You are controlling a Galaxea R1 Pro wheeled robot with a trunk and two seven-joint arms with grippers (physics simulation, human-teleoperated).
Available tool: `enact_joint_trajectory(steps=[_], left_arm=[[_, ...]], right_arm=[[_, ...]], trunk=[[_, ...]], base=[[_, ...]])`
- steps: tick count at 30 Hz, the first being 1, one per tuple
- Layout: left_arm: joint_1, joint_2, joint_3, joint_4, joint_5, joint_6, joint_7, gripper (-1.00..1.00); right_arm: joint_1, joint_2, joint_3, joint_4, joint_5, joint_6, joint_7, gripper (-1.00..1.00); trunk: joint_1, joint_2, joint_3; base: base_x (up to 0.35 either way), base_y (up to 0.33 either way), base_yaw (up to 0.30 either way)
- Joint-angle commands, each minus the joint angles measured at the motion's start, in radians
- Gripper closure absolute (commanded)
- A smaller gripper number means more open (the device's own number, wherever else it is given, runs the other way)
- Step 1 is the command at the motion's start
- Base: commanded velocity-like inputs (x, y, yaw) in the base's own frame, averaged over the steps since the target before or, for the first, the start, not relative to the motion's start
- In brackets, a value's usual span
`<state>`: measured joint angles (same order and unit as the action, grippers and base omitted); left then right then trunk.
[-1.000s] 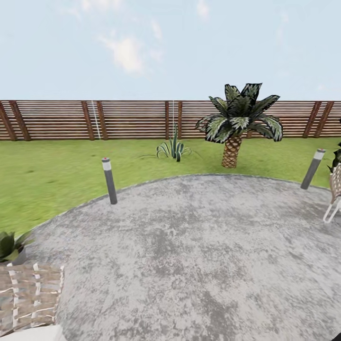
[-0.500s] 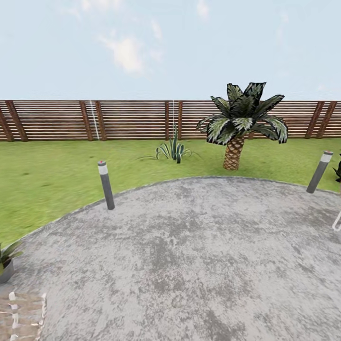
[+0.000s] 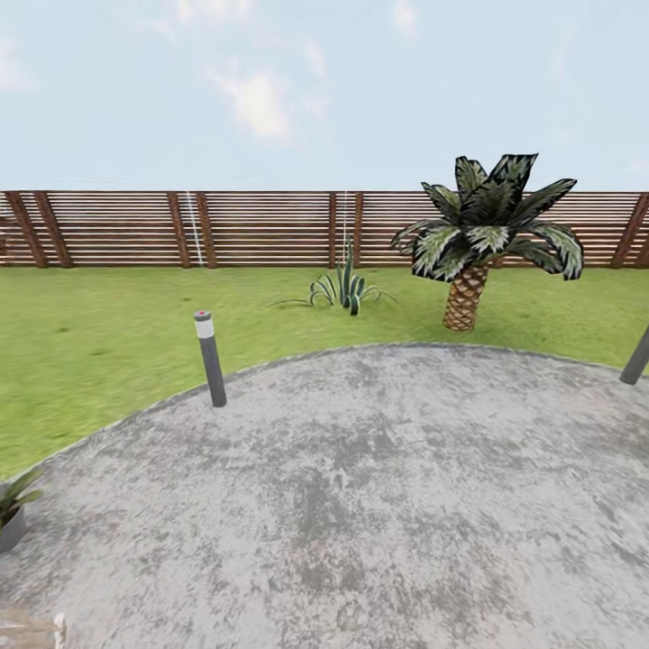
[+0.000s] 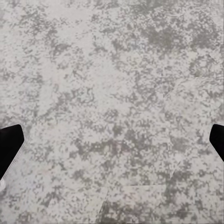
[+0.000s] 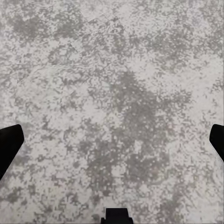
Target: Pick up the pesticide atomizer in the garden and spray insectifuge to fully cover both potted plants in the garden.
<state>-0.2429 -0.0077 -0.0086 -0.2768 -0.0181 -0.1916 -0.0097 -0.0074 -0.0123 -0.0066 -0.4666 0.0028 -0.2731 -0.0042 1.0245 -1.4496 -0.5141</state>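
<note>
Mottled grey and white patio (image 3: 379, 505) under both black-fingered grippers, green lawn (image 3: 90, 333) ahead. Brown slatted fence (image 3: 261, 227) beyond, dark green white-streaked palm (image 3: 491, 225) on a brown woven trunk

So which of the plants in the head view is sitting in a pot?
The leafy one at the patio's left edge, in a grey pot. The palm and the spiky plant grow straight out of the lawn.

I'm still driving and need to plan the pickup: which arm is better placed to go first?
Left, tentatively. Both tools, left and right, hang open and empty over the patio, so neither is ahead. The one potted plant in sight sits at the head view's left edge. No atomizer in sight.
</note>
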Motion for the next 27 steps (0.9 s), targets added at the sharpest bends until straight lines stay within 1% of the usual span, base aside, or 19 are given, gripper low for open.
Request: enact_joint_trajectory(steps=[1,12,18,27], left_arm=[[-0.001,0.0,-0.001,0.001,-0.002,-0.003,-0.001,-1.0],[-0.001,0.0,-0.001,0.002,-0.002,-0.003,-0.001,-1.0],[-0.001,0.0,-0.001,0.002,-0.002,-0.003,-0.001,-1.0],[-0.001,0.0,-0.001,0.002,-0.002,-0.003,-0.001,-1.0]], right_arm=[[0.0,0.0,-0.001,0.0,0.0,-0.003,0.0,-1.0],[0.0,0.0,-0.001,0.0,0.0,-0.003,0.0,-1.0],[0.0,-0.005,0.0,0.002,0.002,-0.003,0.0,-1.0],[0.0,-0.006,0.001,0.002,0.002,-0.003,0.0,-1.0]], trunk=[[0.001,0.0,-0.001],[0.001,0.0,-0.001],[0.001,0.0,-0.001],[0.001,0.0,-0.001]], base=[[0.332,0.0,0.266],[0.332,0.0,0.266],[0.332,-0.054,0.025],[0.332,-0.074,0.001]])
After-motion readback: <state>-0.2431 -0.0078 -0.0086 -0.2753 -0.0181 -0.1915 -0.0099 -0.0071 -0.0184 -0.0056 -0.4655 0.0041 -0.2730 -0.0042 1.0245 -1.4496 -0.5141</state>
